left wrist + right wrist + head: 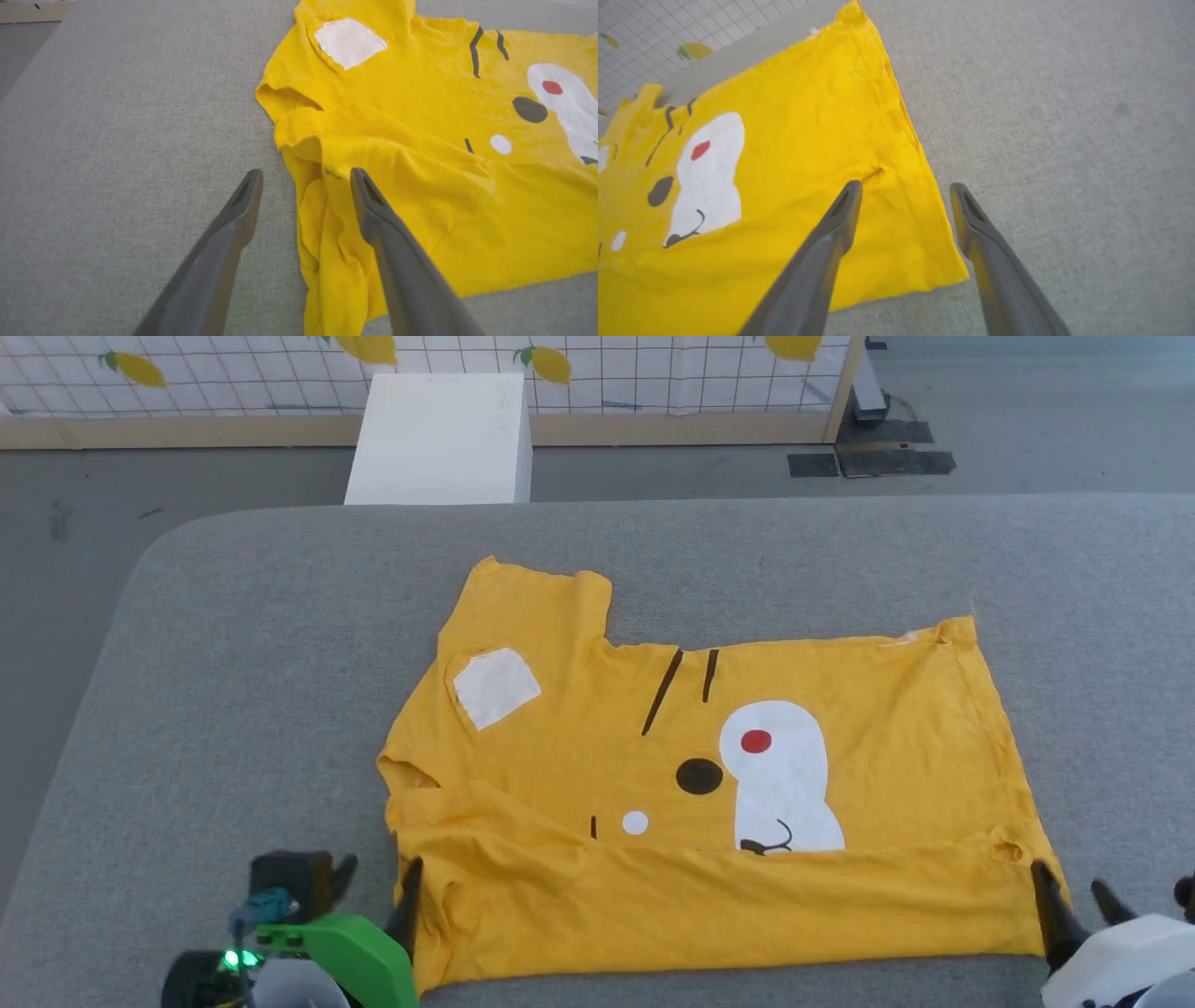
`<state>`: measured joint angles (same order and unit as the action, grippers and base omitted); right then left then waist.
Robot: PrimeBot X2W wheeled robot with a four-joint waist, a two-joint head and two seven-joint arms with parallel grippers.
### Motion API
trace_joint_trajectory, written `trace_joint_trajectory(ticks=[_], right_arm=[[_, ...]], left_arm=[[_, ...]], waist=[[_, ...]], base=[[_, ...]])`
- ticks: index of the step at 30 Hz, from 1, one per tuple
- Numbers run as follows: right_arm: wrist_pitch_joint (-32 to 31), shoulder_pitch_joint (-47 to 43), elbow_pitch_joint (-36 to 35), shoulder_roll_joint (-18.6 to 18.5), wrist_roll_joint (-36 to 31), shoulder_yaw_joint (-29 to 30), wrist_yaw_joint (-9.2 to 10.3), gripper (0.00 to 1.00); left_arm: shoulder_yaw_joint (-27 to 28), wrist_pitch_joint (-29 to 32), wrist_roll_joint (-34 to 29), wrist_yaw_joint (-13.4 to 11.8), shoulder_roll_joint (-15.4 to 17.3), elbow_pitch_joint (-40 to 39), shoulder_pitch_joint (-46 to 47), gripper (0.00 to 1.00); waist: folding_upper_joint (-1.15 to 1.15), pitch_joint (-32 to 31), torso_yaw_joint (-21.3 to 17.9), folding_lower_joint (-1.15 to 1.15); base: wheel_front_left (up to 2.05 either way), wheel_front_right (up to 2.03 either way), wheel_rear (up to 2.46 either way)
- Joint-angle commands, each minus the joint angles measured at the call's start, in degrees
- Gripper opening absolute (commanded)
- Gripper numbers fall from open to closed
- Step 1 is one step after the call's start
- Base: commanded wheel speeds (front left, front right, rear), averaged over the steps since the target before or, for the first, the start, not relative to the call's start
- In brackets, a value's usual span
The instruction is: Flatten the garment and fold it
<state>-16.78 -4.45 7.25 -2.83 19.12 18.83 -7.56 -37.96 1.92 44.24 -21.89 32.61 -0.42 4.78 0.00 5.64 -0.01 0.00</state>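
The garment [579,728], a yellow T-shirt with a cartoon face print, lies spread on the grey table [233,663]. Its near strip is folded up over the lower part of the print. My left gripper [376,887] stands open at the garment's near left corner. In the left wrist view the left gripper [306,177] straddles the crumpled edge of the garment [420,140] with nothing gripped. My right gripper [1080,901] is open at the near right corner. In the right wrist view the right gripper [906,186] has one finger over the garment [808,140] and the other over bare table.
A white box [439,439] stands on the floor beyond the table's far edge. Behind it runs a gridded screen with lemon prints [653,373]. Bare grey table surrounds the garment on all sides.
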Motion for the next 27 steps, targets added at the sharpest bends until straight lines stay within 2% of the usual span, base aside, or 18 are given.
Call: trace_joint_trajectory(ticks=[1, 5, 8, 13, 17, 22, 27], right_arm=[[2.4, -0.3, -1.6, 0.0, -0.7, -0.7, 0.08, 1.00], [10.6, 0.5, -6.1, -0.2, -2.9, -4.3, 0.08, 1.00], [16.2, 1.8, -8.2, -1.7, -4.2, -7.7, 0.08, 1.00], [20.0, 4.2, -10.9, -4.5, -5.1, -12.4, 0.08, 1.00], [20.3, 7.3, -11.9, -5.8, -5.8, -15.3, 0.08, 1.00], [20.4, 11.5, -13.2, -5.6, -6.5, -18.4, 0.08, 1.00], [21.0, 14.5, -13.9, -4.6, -6.6, -20.7, 0.08, 1.00]], left_arm=[[0.8, -1.8, -1.3, -0.4, 0.9, -0.7, 0.9, 1.00], [1.7, -6.7, -5.1, 1.5, 2.4, -1.0, 5.3, 1.00], [2.1, -9.4, -7.5, 4.7, 3.0, 0.8, 11.2, 1.00], [2.8, -9.6, -8.3, 10.8, 2.5, 7.4, 22.7, 1.00], [3.0, -6.5, -7.9, 15.4, 2.0, 14.3, 32.6, 1.00], [2.5, -0.2, -7.2, 20.5, 1.8, 23.1, 43.7, 1.00], [2.6, 8.5, -5.2, 23.5, 2.5, 29.4, 51.7, 1.00]], waist=[[0.00, 0.3, -0.8, 0.00], [0.00, 1.9, -2.1, 0.00], [0.00, 3.9, -3.1, 0.00], [0.00, 8.2, -4.7, 0.00], [0.00, 12.2, -6.9, 0.00], [0.00, 17.1, -10.3, 0.00], [0.00, 21.0, -13.2, 0.00]], base=[[0.00, 0.00, 0.00], [0.00, 0.00, 0.00], [0.00, 0.00, 0.00], [0.00, 0.00, 0.00], [0.00, 0.00, 0.00], [0.00, 0.00, 0.00], [0.00, 0.00, 0.00]])
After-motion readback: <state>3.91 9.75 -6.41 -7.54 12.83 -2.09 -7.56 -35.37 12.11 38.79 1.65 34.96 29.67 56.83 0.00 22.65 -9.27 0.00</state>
